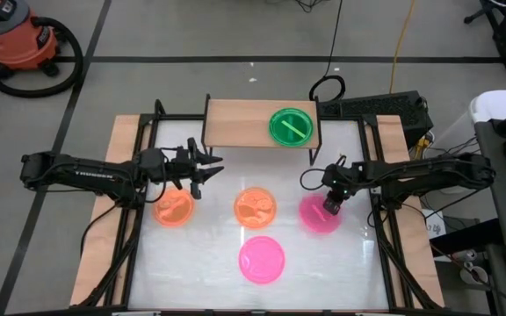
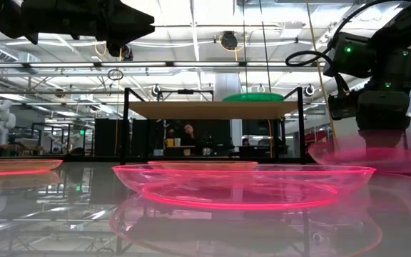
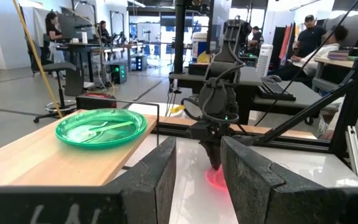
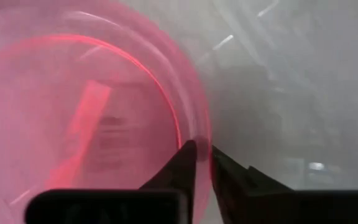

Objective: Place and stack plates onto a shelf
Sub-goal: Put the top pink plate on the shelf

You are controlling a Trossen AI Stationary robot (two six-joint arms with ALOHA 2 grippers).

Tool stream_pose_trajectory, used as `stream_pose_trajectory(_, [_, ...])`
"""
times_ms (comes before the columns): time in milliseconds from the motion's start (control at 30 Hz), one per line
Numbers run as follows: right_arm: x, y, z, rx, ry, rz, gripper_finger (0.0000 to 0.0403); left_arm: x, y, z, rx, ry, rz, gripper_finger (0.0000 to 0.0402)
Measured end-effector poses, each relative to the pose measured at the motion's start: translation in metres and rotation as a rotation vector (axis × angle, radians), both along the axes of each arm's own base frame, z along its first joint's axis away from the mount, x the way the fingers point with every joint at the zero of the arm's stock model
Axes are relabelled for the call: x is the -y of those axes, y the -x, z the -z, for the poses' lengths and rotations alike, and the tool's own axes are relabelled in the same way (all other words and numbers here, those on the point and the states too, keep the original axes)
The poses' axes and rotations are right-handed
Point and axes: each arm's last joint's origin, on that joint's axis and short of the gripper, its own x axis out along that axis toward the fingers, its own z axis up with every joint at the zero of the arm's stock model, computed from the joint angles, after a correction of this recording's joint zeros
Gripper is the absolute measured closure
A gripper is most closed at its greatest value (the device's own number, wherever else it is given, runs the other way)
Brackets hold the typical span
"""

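Note:
A green plate (image 1: 292, 125) rests on the right half of the light-wood shelf (image 1: 235, 123) at the table's far side. Two orange plates (image 1: 175, 209) (image 1: 255, 207) and two pink plates (image 1: 320, 214) (image 1: 262, 259) are on the white tabletop. My right gripper (image 1: 330, 207) points down over the right pink plate (image 4: 73, 124) and is shut on it. My left gripper (image 1: 213, 169) is open and empty, above the table between the shelf's left end and the left orange plate. In its wrist view (image 3: 197, 180) its fingers point toward the right arm. My right gripper holds the right pink plate by its raised rim (image 4: 199, 134), on the plate's far right side. One finger is inside the rim and one outside, coming from above and pointing down. I cannot tell whether the plate is lifted clear of the table.
The shelf's left half (image 3: 36, 162) is bare wood. The shelf's black legs (image 2: 127, 128) stand at the table's far side. The near pink plate (image 2: 245, 182) lies close to the table's front edge. A keyboard (image 1: 385, 107) lies to the right of the table.

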Motion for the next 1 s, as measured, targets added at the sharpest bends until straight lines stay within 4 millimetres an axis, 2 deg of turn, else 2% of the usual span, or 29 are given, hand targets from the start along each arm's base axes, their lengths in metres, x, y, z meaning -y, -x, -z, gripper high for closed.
stream_pose_trajectory(100, [-0.001,0.0,-0.002,0.027,-0.019,-0.02,0.0399,0.0,0.0,0.0,0.0,0.0,0.0,0.027])
stream_pose_trajectory(667, [-0.001,-0.005,-0.023,0.263,-0.03,-0.027,0.0403,0.0,0.0,0.0,-0.001,0.0,0.0,0.027])
stream_pose_trajectory(800, [-0.001,-0.011,-0.037,0.421,-0.03,-0.037,0.0403,0.0,0.0,0.0,0.0,0.0,0.0,0.027])
stream_pose_trajectory(1000, [0.004,-0.025,-0.067,0.769,0.024,-0.01,0.0403,0.0,0.0,0.0,0.002,-0.001,0.0,0.027])
